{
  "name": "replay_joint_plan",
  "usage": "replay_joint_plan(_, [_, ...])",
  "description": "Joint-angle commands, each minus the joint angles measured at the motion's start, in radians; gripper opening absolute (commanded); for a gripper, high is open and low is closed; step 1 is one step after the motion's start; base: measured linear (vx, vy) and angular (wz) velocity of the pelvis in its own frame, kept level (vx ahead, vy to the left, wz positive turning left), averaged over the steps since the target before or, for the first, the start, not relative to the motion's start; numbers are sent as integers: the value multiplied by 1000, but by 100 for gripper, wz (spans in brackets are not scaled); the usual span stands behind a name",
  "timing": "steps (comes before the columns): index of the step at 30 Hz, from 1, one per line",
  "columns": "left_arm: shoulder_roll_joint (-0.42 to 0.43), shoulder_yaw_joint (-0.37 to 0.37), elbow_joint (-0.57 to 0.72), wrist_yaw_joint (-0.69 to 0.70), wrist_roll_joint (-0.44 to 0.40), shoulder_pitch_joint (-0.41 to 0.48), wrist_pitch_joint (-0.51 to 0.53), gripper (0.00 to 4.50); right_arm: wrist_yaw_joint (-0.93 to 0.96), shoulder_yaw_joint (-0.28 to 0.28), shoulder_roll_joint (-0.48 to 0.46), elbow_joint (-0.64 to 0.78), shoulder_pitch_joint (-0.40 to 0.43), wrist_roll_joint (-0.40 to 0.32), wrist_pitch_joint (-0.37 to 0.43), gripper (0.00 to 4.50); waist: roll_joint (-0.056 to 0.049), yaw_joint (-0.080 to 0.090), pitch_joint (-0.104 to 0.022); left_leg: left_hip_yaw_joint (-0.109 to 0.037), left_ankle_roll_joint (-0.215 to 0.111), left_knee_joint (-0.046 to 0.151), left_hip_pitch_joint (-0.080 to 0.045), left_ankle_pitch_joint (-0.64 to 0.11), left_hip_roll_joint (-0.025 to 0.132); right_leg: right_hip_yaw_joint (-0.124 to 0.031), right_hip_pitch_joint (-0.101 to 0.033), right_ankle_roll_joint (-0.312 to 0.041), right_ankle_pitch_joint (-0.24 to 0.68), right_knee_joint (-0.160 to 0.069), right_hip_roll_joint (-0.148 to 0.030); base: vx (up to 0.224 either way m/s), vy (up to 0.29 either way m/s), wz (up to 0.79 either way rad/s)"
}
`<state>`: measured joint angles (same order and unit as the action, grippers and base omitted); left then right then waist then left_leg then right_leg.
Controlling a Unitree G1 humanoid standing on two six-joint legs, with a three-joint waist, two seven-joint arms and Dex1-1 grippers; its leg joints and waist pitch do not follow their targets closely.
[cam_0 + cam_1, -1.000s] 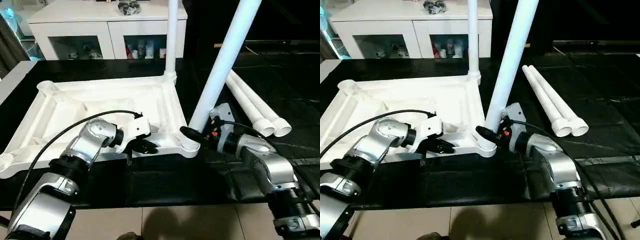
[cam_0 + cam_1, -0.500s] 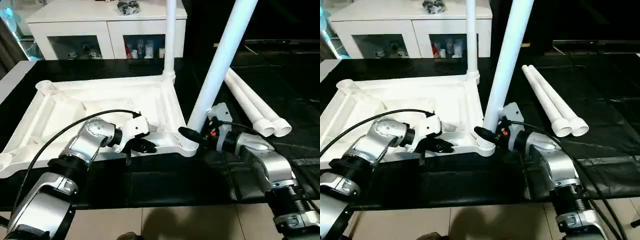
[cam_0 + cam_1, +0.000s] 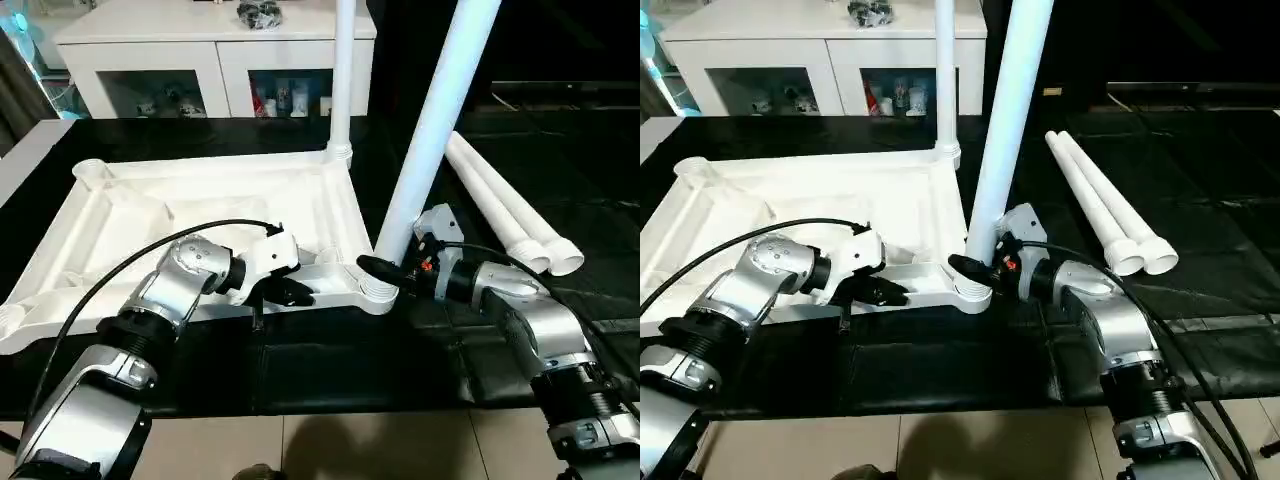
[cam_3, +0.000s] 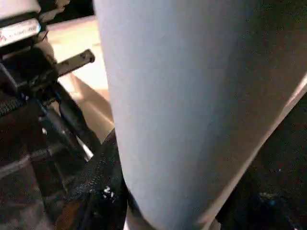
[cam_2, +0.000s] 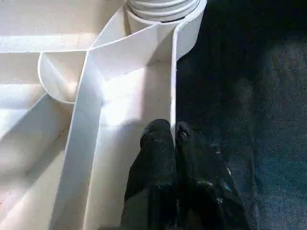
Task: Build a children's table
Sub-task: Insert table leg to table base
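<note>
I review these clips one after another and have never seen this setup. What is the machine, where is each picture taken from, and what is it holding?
It is a humanoid robot with two silver arms, each ending in a gripper of two black fingers. The two wide pictures come from a stereo camera in its head, looking down over its forearms. The two close-ups come from cameras on its wrists.

On the black surface lies a white plastic tabletop, underside up. One leg stands in the far corner socket. Two spare legs lie side by side to the robot's right. A white cabinet stands behind.

The left gripper is shut on the tabletop's thin near edge wall. The right gripper clasps the base of a second leg, which leans in the near corner socket.
</note>
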<state>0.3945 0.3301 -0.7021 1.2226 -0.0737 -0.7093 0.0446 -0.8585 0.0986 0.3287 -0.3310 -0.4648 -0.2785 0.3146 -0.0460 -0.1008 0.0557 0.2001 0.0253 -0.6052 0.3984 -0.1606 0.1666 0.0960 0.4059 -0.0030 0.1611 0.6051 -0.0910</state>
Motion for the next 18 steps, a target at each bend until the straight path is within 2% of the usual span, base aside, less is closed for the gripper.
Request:
replay_joint_plan(1, [6,1,10,2,-5,-10,10,0,5,-10,-12,-35,-2,-19,29,193,16,-5,-72,-40,-16,80,-31,-314,73,-60,-40,-200,351,-81,-88,0,0,0])
replay_joint_plan(4, [8,0,11,3,-4,-9,11,0,22,-62,-29,-49,6,-65,49,193,11,-6,-72,-41,-12,81,-30,-318,73,-59,-40,-203,343,-81,-87,0,0,0])
replay_joint_plan(6, [8,0,10,3,-4,-10,12,0,23,-80,-34,-48,19,-85,55,193,12,-6,-72,-41,-8,81,-31,-322,73,-59,-40,-205,340,-80,-87,0,0,0])
replay_joint_plan(7, [8,0,9,3,-4,-11,12,0,24,-85,-36,-46,26,-92,57,193,7,-8,-73,-41,-7,81,-31,-322,73,-59,-41,-206,336,-79,-88,0,0,0])
replay_joint_plan(9, [8,-2,5,4,-4,-16,14,0,31,-102,-44,-41,56,-104,54,193,7,-9,-74,-41,-4,82,-32,-325,74,-59,-39,-208,319,-80,-88,0,0,0])
replay_joint_plan(10, [9,-2,3,4,-4,-18,14,0,34,-109,-48,-40,68,-106,50,193,3,-11,-76,-41,-2,83,-31,-328,74,-59,-41,-213,294,-78,-87,0,0,0])
replay_joint_plan(11, [8,-2,2,4,-4,-20,14,0,37,-113,-51,-40,75,-107,47,193,3,-11,-76,-42,-1,83,-31,-329,74,-58,-41,-217,290,-76,-86,0,0,0])
replay_joint_plan(12, [8,-3,-1,4,-4,-22,14,0,41,-117,-54,-41,83,-109,42,193,-3,-12,-76,-42,0,83,-31,-330,73,-58,-41,-218,286,-76,-88,0,0,0])
replay_joint_plan(13, [7,-3,-4,3,-4,-25,14,0,46,-124,-59,-42,93,-111,37,193,-1,-12,-75,-41,1,83,-31,-338,73,-58,-40,-217,288,-79,-87,0,0,0])
replay_joint_plan(16, [4,-5,-21,-5,-7,-41,11,0,51,-127,-76,-27,149,-106,-5,193,-10,-19,-76,-44,7,84,-33,-354,73,-57,-41,-214,295,-79,-89,0,0,0])
replay_joint_plan(18, [2,-7,-27,-10,-9,-46,11,0,51,-118,-78,-13,173,-97,-26,193,-7,-18,-74,-44,11,86,-33,-369,74,-57,-40,-214,299,-81,-87,0,0,0])
